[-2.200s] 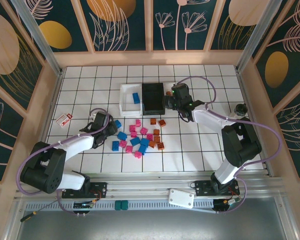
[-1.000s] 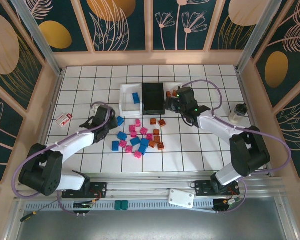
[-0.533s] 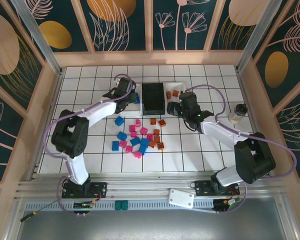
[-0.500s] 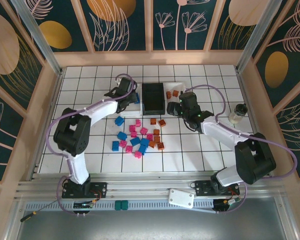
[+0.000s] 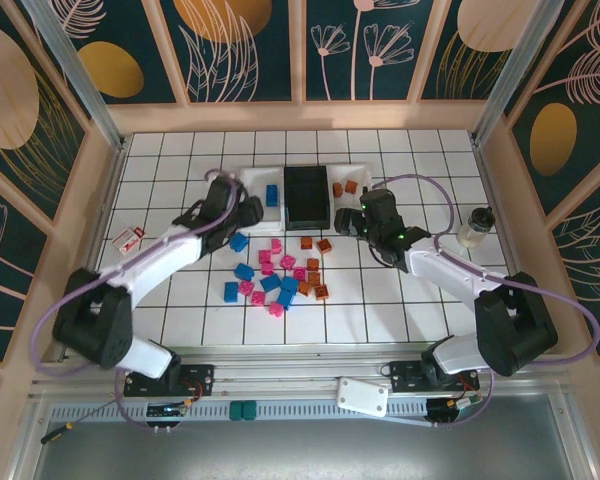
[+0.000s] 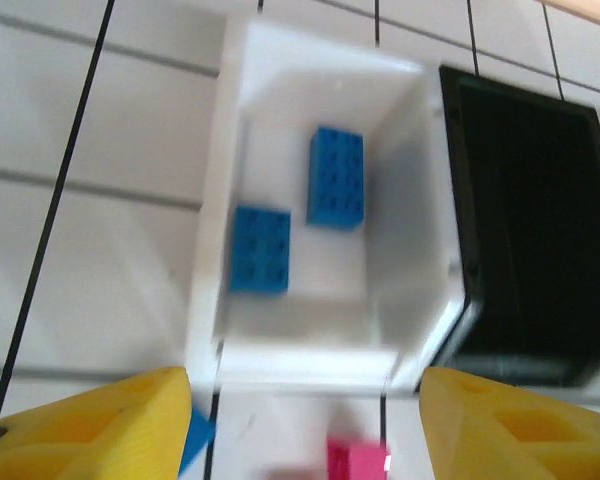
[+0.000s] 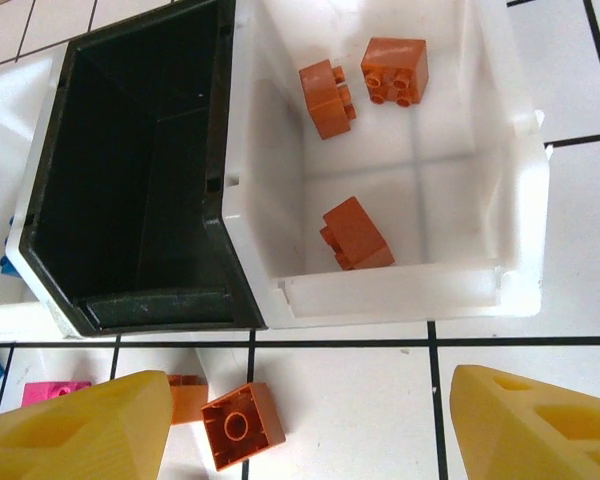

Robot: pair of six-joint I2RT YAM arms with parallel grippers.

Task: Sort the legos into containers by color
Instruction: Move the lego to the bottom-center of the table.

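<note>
The containers stand in a row at the back: a left white tray [image 5: 252, 192] [image 6: 400, 150], a black tray [image 5: 306, 197] [image 7: 140, 180] and a right white tray [image 5: 348, 186] [image 7: 500, 170]. Two blue legos [image 6: 336, 177] [image 6: 259, 249] lie in the left tray. Three orange legos [image 7: 356, 233] [image 7: 327, 97] [image 7: 394, 70] lie in the right one. My left gripper [image 5: 248, 213] [image 6: 305, 430] hangs open and empty just in front of the left tray. In front of the right tray, my right gripper [image 5: 348, 224] [image 7: 310, 430] is also open and empty, above a loose orange lego [image 7: 242, 425].
A loose pile of blue, pink and orange legos [image 5: 280, 275] covers the middle tiles. A white-and-red card [image 5: 128, 239] lies at the left. A small clear bottle [image 5: 473, 228] stands at the right. Wooden walls ring the tiled floor.
My left gripper swung from the pile to the left white tray, opened there and drew back a little. The right gripper backed slightly away from the right tray, still open.
</note>
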